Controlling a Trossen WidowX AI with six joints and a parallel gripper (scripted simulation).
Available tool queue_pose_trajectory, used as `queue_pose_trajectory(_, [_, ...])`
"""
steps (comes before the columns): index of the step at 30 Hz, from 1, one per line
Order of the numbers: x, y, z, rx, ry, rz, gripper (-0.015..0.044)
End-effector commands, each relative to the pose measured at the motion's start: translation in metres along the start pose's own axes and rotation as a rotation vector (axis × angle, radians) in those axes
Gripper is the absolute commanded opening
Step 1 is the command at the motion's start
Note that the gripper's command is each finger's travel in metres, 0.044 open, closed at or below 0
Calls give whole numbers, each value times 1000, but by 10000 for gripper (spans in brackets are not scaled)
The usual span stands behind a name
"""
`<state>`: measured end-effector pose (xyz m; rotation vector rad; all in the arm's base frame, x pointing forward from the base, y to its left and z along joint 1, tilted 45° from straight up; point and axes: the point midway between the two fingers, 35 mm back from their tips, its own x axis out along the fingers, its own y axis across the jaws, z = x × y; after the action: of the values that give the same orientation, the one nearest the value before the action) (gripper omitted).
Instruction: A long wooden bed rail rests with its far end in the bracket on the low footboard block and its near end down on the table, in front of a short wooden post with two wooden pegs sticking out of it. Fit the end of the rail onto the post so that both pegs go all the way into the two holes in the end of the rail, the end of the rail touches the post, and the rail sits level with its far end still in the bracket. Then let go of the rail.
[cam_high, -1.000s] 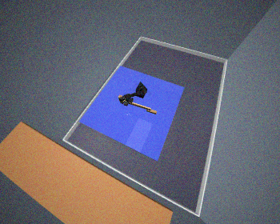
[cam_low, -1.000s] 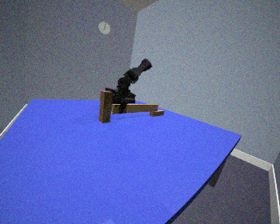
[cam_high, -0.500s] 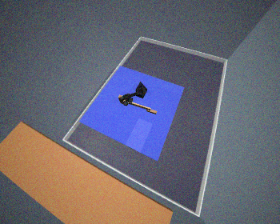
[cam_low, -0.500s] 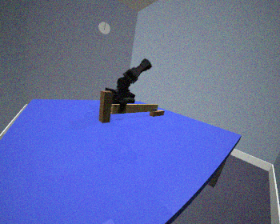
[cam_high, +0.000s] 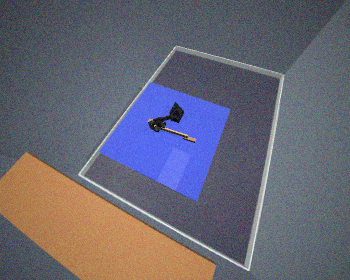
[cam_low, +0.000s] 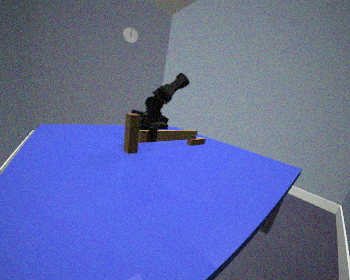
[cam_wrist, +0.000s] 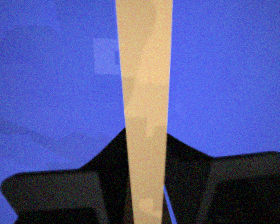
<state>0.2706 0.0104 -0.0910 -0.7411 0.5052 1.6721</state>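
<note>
The wooden rail (cam_high: 174, 132) (cam_low: 175, 135) (cam_wrist: 146, 90) runs from the post to the low footboard block (cam_high: 191, 139) (cam_low: 196, 142). My gripper (cam_high: 159, 127) (cam_low: 153, 136) (cam_wrist: 140, 131) is shut on the rail near its post end, one finger on each side. The upright post (cam_high: 149, 121) (cam_low: 131, 133) stands at that end. In the exterior view the rail looks about level and raised off the table, and its end appears right at the post. No pegs show, and I cannot tell whether a small gap remains. The far end is at the block; the bracket is too small to make out.
The blue table top (cam_high: 175, 170) (cam_low: 150, 200) (cam_wrist: 225, 75) lies under everything. The dark arm (cam_high: 175, 113) (cam_low: 162, 95) rises behind the rail, close to the post. A paler rectangular patch shows on the table in the top view.
</note>
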Motion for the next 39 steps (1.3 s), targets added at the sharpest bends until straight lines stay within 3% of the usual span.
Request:
queue_pose_trajectory(1, [-3,-3,-4,-3,5,-11,0])
queue_pose_trajectory(39, [-3,-3,-14,-3,6,-11,0])
